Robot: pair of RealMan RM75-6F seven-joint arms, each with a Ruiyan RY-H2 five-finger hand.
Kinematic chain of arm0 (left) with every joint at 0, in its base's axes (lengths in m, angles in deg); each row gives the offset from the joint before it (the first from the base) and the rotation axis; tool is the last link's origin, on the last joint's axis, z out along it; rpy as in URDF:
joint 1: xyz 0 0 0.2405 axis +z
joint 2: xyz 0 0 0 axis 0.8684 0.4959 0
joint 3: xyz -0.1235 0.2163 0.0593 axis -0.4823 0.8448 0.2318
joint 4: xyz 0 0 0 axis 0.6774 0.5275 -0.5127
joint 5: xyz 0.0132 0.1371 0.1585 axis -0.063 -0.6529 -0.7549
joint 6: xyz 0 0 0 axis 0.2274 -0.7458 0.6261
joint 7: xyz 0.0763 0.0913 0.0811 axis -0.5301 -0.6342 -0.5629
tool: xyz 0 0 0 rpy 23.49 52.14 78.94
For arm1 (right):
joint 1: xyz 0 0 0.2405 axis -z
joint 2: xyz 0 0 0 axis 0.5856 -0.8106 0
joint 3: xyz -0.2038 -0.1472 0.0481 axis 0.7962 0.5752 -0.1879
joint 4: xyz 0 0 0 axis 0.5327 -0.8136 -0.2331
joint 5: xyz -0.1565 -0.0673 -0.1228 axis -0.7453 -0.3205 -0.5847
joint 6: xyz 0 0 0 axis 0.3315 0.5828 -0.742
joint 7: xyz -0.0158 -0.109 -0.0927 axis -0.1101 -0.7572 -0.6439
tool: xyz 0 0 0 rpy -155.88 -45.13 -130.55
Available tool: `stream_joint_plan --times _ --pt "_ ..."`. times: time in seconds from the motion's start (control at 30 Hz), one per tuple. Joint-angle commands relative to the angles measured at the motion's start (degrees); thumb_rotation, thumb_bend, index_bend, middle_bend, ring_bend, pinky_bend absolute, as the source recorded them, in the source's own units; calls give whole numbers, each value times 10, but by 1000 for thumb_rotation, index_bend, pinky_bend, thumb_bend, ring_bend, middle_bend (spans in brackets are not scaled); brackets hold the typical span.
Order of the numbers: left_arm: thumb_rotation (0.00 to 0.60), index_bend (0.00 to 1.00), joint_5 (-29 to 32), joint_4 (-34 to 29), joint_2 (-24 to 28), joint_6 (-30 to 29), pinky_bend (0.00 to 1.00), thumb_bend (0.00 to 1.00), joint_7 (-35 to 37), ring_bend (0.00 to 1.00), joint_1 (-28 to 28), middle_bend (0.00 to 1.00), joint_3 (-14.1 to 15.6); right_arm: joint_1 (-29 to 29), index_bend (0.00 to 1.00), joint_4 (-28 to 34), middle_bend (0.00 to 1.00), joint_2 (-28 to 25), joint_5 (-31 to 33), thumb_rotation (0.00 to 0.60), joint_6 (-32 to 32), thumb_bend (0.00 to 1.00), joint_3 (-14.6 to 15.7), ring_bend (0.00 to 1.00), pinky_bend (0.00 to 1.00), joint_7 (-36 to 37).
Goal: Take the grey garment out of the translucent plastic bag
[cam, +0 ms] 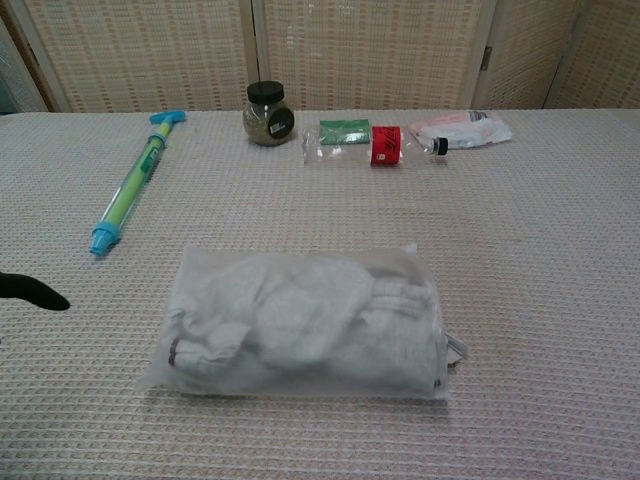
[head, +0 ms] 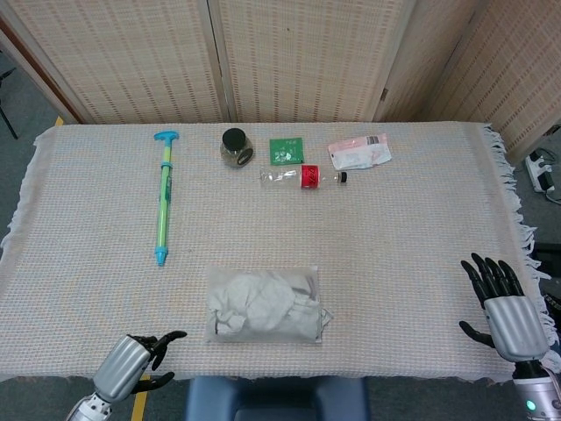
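Observation:
A translucent plastic bag [head: 263, 303] [cam: 300, 322] lies flat near the table's front edge, with the crumpled grey garment [head: 254, 303] [cam: 290, 315] inside it but for a bit sticking out at the right end. My left hand [head: 131, 361] hovers at the front edge, left of the bag and apart from it, fingers partly curled and empty; one dark fingertip [cam: 35, 291] shows at the left border of the chest view. My right hand [head: 501, 307] is at the front right corner, far from the bag, fingers apart and holding nothing.
At the back stand a dark-lidded jar [head: 234, 146], a green packet [head: 286, 149], a lying clear bottle with red label [head: 302, 176] and a white-pink pouch [head: 358, 151]. A green-blue pump toy [head: 163, 198] lies at left. A woven cloth [head: 421, 228] covers the table.

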Motion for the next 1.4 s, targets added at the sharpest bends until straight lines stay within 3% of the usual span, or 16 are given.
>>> stream_joint_plan --times 0.03,0.33,0.6,1.0,1.23,1.4 --pt "600 392 -9 60 -68 1 1000 222 11 1000 -16 1000 -17 -3 0 0 0 4 8 600 -7 81 -2 0 0 -9" --pt "600 494 -10 170 -182 -12 1000 249 -6 1000 -30 1000 -28 -5 0 3 0 7 26 600 -13 82 -9 0 0 -20" --pt "600 469 -8 298 -269 -52 1000 263 15 1000 -48 1000 -40 -11 0 10 0 -5 31 600 -34 82 -4 0 0 -6" --pt "600 449 25 410 -320 -71 1000 263 44 1000 -60 1000 -39 -16 0 14 0 -11 36 600 -45 81 -3 0 0 1" --pt "600 492 37 452 -338 -83 1000 271 64 1000 -65 1000 -33 -17 0 17 0 -14 34 600 -47 82 0 0 0 5" --pt "600 533 44 486 -355 -90 1000 329 86 1000 -69 1000 -27 -19 0 19 0 -17 32 600 -50 82 2 0 0 8"
